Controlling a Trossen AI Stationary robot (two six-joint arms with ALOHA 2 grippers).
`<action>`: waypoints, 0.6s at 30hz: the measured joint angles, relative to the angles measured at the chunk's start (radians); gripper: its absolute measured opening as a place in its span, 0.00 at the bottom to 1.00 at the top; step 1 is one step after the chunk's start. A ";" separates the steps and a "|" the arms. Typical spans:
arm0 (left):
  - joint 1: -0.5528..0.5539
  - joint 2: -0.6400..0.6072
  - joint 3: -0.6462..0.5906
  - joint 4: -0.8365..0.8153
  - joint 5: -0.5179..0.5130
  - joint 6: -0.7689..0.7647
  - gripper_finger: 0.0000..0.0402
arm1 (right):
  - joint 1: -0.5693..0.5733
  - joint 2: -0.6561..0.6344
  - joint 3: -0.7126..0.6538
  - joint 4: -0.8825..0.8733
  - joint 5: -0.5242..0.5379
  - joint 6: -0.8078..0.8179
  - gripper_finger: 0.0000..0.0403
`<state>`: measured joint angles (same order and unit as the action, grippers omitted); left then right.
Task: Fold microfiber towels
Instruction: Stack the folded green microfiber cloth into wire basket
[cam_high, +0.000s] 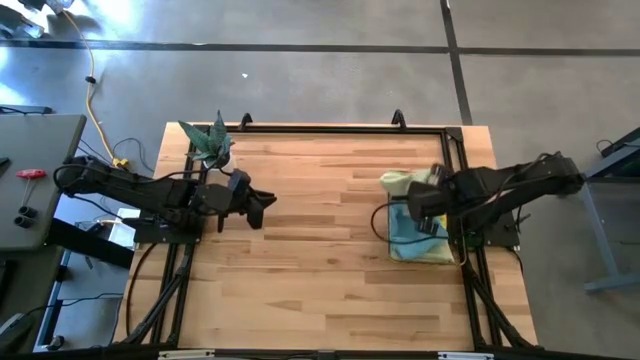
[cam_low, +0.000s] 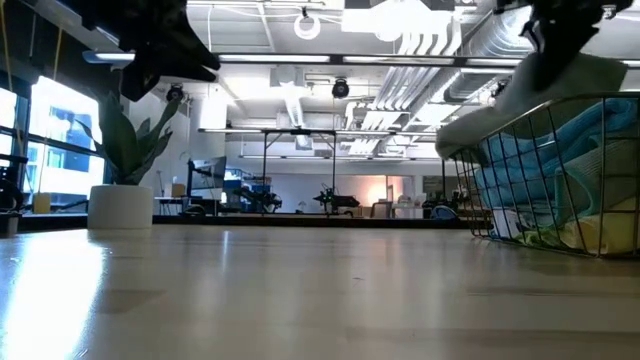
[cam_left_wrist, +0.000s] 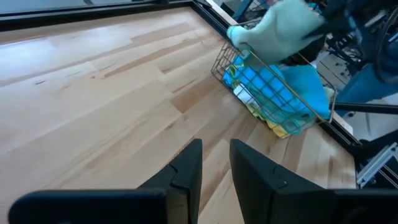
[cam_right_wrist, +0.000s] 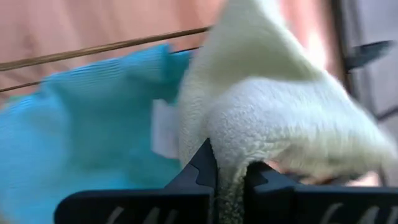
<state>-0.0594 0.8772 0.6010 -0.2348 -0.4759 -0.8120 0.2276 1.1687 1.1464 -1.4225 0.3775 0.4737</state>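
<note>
Right gripper (cam_right_wrist: 231, 177) clamped on a pale green towel (cam_right_wrist: 280, 106) (above the wire basket (cam_left_wrist: 273, 99)) — left gripper (cam_left_wrist: 216, 163) slightly parted, empty.

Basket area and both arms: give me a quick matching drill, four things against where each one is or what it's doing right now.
Things:
1. pale green towel
2. blue towel
3. potted plant
4. left gripper

States:
A. far-left corner of the table
B. lying inside the wire basket
C. hovering over bare wood, holding nothing
D. pinched in the right gripper, draped over the basket rim

Pairs: 1-D, 2-B, 3-A, 4-C
</note>
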 joint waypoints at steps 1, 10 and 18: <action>0.001 0.000 0.000 0.000 0.000 0.000 0.18 | -0.007 0.000 0.022 -0.026 0.025 -0.001 0.00; -0.001 0.000 0.000 0.000 0.004 -0.006 0.18 | -0.082 -0.003 0.127 -0.149 0.272 -0.036 0.00; -0.001 0.000 0.000 0.004 0.023 -0.011 0.18 | -0.171 0.001 0.143 -0.148 0.355 -0.271 0.00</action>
<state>-0.0601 0.8772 0.6010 -0.2310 -0.4530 -0.8227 0.0569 1.1700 1.2892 -1.5710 0.7326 0.2032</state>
